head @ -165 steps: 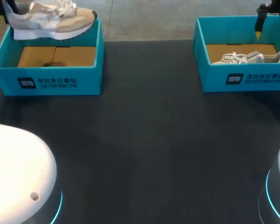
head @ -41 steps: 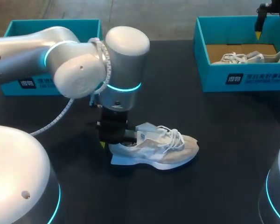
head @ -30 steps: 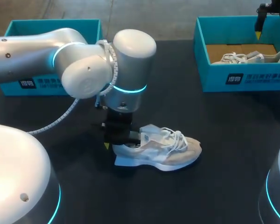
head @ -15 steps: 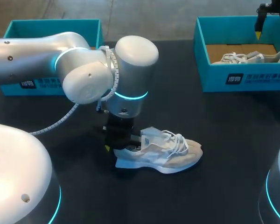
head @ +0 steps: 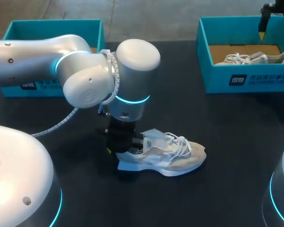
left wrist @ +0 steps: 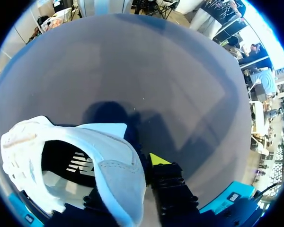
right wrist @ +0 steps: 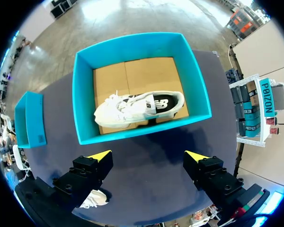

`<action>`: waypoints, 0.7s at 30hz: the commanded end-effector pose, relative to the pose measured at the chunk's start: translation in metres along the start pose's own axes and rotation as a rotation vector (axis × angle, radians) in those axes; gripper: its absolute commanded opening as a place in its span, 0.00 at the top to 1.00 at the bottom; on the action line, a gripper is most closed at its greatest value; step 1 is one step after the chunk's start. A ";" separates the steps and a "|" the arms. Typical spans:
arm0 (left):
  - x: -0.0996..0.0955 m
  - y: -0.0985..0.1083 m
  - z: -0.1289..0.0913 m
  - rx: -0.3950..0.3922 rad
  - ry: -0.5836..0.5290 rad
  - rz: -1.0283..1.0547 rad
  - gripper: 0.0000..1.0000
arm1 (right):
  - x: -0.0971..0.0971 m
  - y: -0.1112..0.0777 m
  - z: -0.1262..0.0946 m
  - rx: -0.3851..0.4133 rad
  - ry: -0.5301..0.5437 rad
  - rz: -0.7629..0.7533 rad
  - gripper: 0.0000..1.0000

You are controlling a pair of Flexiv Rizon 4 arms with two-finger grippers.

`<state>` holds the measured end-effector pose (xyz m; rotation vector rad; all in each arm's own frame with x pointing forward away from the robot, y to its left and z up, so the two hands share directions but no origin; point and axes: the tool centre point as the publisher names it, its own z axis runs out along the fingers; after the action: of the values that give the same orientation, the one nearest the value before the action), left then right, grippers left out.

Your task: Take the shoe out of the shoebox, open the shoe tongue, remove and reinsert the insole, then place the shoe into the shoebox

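Gripping the heel collar: left fingers (left wrist: 157, 159) clamp the shoe (head: 163, 156) wall, one tip outside, the other hidden inside. Left gripper (head: 119, 147) holds it sole-down on the table (head: 203, 123), mid-field. 5.5 s ago it hung over the left box (head: 52, 22); in the last 1.4 s, only a slight rightward drift. Judgement: take-out done, tongue next. Right gripper (right wrist: 147, 156) is spread wide, empty, above the right box (head: 246, 78) holding a second shoe (head: 253, 58). Table surface shows on every side of the shoe, and both boxes are well apart from it.
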<state>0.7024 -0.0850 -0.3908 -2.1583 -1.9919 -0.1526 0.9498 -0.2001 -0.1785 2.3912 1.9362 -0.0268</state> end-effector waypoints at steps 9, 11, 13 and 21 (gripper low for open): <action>0.012 -0.004 -0.009 -0.031 -0.073 0.036 0.16 | -0.001 -0.001 0.000 -0.002 0.002 0.000 0.00; 0.014 -0.006 -0.013 -0.031 -0.095 0.041 0.05 | -0.001 -0.001 0.000 -0.002 0.002 0.000 0.00; 0.016 -0.008 -0.018 -0.036 -0.114 0.045 0.00 | -0.001 -0.001 0.000 -0.002 0.002 0.000 0.00; 0.029 -0.023 -0.048 -0.057 -0.204 0.064 0.00 | -0.001 -0.001 0.000 -0.002 0.002 0.000 0.00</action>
<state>0.6945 -0.0843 -0.3552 -2.3078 -1.9980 -0.0339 0.9499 -0.2001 -0.1785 2.3912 1.9362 -0.0268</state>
